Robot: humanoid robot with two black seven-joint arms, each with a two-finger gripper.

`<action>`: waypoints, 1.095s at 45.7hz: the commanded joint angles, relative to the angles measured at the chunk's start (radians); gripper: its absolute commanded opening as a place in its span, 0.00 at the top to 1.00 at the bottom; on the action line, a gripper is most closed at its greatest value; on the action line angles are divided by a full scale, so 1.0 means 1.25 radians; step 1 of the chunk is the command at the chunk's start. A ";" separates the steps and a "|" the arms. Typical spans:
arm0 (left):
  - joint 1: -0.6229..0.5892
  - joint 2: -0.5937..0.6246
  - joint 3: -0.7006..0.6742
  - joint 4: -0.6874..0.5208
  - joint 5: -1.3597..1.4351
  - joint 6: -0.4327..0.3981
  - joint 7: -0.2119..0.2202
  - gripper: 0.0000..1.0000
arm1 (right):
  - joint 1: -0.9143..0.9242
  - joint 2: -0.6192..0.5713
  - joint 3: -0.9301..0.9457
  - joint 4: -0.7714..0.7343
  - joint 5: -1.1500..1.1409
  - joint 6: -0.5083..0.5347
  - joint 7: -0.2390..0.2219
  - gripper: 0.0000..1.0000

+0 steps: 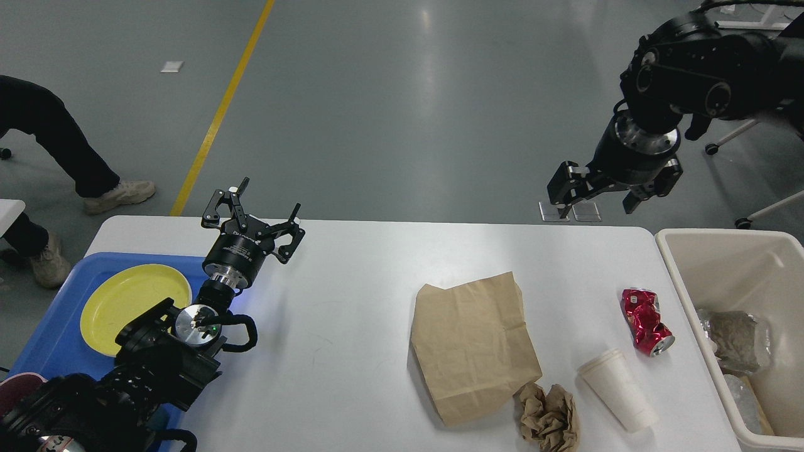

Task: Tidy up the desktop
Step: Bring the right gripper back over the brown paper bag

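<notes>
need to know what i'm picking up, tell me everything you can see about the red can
The red can is a metal drink can, crushed and badly dented, with shiny red sides and glints of white. It lies on its side on the desktop, its silver end facing the near right. It sits near the right edge, beside the cream bin, above the tipped white paper cup and right of the brown paper bag. Nothing but the desktop touches it; both grippers are away from it.

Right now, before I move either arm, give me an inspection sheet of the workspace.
Surface: white desktop, bare in the middle.
Job's things: flat brown paper bag, crumpled brown paper, tipped white cup, crushed red can.
Clutter: yellow plate in blue tray; clear plastic in cream bin.
Claws: left claw open, empty; right claw open, empty, raised.
Cables: black loop on left wrist.
Surroundings: person's legs, yellow floor line.
</notes>
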 commanded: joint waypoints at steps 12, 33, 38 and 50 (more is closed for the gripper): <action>0.000 0.000 0.000 0.000 0.001 0.000 0.000 0.03 | -0.231 0.054 0.100 -0.043 -0.001 -0.039 0.002 0.00; 0.000 0.000 0.000 0.000 0.001 0.000 0.000 0.03 | -0.465 0.091 0.104 -0.301 0.009 -0.076 0.007 0.00; 0.000 0.000 0.000 0.000 0.000 0.000 0.000 0.03 | -0.418 0.082 0.111 -0.277 0.013 -0.064 0.007 0.00; 0.000 0.000 0.000 0.000 0.000 0.000 0.000 0.03 | -0.252 0.010 0.137 -0.167 0.011 -0.024 0.000 0.00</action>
